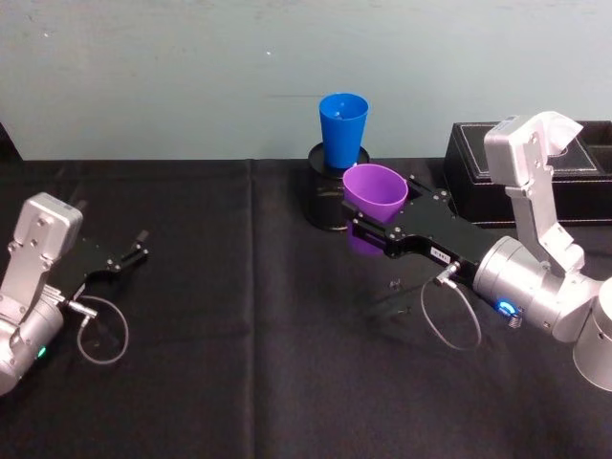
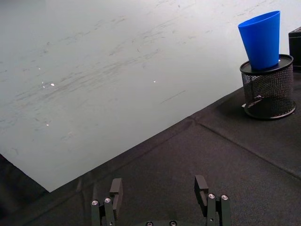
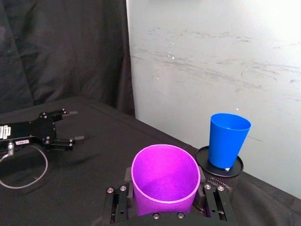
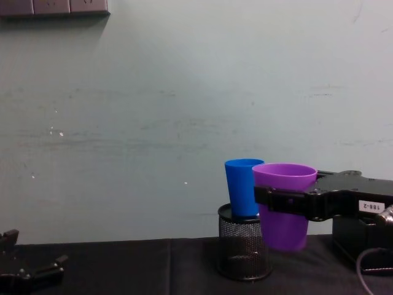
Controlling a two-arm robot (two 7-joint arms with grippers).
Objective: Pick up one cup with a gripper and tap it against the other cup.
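Observation:
My right gripper [image 1: 382,212] is shut on the purple cup [image 1: 375,191], holding it upright off the black table. In the right wrist view the black fingers [image 3: 123,197] clamp both sides of the purple cup [image 3: 164,176]. The blue cup [image 1: 343,129] stands upright on top of a black mesh pen holder [image 1: 320,186] by the wall. The purple cup [image 4: 284,203] hangs just beside the blue cup [image 4: 242,187], and the right wrist view shows a small gap between them. My left gripper [image 1: 134,251] rests open at the table's left, far from both cups.
A black box [image 1: 469,177] sits at the back right, behind my right arm. The pale wall rises directly behind the pen holder [image 2: 268,89]. Loose cable loops hang from both wrists. Bare black cloth [image 1: 239,316] covers the table's middle and front.

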